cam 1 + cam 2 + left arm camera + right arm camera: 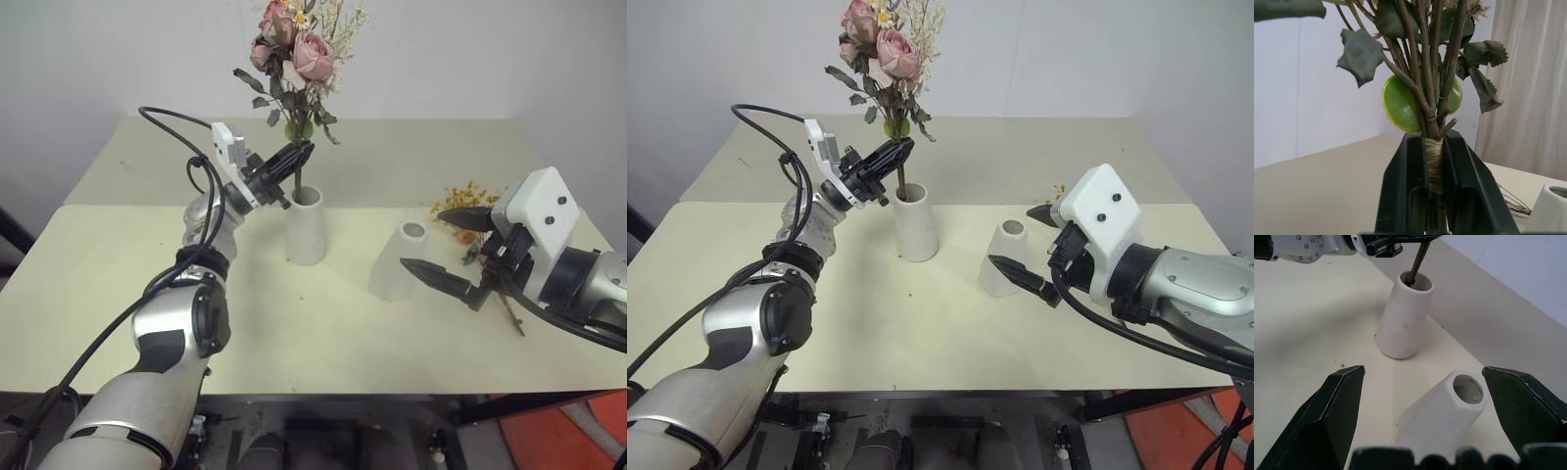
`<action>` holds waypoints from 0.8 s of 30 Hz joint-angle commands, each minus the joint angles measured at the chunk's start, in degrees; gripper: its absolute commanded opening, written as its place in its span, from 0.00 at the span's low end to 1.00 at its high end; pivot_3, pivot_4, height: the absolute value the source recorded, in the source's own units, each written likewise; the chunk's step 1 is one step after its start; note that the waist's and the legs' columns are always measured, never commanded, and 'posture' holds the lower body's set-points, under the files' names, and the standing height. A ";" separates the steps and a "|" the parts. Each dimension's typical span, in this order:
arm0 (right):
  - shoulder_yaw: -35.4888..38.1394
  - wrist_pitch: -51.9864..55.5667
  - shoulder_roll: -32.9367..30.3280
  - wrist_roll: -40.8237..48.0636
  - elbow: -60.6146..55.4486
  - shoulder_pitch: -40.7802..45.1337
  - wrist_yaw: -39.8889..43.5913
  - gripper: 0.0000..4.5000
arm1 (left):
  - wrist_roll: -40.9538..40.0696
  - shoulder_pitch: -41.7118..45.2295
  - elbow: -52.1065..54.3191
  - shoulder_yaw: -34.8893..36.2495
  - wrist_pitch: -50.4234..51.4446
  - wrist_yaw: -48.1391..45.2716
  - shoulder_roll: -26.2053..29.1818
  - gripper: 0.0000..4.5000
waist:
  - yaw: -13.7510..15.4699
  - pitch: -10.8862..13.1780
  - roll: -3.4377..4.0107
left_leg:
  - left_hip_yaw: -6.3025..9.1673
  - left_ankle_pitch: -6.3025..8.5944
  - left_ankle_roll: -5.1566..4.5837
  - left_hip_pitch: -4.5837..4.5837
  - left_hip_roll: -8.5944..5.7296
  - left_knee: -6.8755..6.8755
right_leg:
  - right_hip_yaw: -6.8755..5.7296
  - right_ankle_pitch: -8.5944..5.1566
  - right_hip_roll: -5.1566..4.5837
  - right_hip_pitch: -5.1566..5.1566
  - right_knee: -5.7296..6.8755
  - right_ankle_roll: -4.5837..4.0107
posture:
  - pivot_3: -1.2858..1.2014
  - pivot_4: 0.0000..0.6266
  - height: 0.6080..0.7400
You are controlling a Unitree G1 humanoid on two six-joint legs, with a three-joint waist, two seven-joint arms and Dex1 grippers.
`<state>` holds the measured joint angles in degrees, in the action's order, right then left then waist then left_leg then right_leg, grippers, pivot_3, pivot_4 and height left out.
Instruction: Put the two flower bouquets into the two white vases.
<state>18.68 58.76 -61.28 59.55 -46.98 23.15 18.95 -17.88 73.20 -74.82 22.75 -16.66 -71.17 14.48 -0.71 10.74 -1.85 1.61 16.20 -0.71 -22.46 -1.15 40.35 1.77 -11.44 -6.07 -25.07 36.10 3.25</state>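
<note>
With the left hand [294,162] clamped on the roses [294,44], stems in the vase [306,227] beneath, release may tip it; the right hand [453,247] gapes beside the second vase [399,262].

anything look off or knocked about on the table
Nothing is spilled or tipped. Both white vases stand upright. The yellow-orange bouquet lies flat on the table behind the right gripper, not yet in a vase.

Matt white ceramic-looking vases [1403,318] stand on a smooth matt cream table [294,323]; the fingers [1337,416] look smooth black plastic.
</note>
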 commanded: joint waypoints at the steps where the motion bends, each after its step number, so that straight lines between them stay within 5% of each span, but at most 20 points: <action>1: 1.97 -1.59 -0.71 -0.68 -0.49 0.05 0.70 1.00 | -0.80 0.55 1.84 0.29 -1.82 -2.41 0.05 0.37 | 0.00 0.00 0.00 | 0.00 0.00 0.00 0.00 0.00 0.00 | 0.00 0.00 0.00 0.00 0.00 0.00 | 0.52 0.24 1.00; 10: 2.66 -1.67 -0.67 -0.98 -0.56 -1.18 1.67 1.00 | 0.47 -0.99 4.37 -2.49 -2.10 -9.87 3.56 1.00 | -0.14 0.00 0.00 | 0.00 0.00 0.00 0.01 0.01 -0.01 | 0.00 0.00 0.01 0.00 0.01 0.00 | 0.52 0.24 1.00; 24: 2.18 -2.61 -0.37 -3.61 -0.01 -1.80 3.10 1.00 | 3.56 -5.15 10.99 -7.76 -4.13 -9.26 12.26 1.00 | -0.33 0.00 0.01 | 0.00 0.00 0.00 0.02 0.04 0.01 | 0.01 0.00 0.02 0.00 0.01 0.00 | 0.52 0.24 1.00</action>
<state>18.78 57.46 -61.23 56.40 -46.57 21.38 21.83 -13.51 68.29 -66.93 14.60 -20.65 -80.04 25.03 -1.04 10.74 -1.84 1.61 16.20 -0.71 -22.43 -1.07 40.36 1.79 -11.44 -6.02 -25.07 36.12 3.25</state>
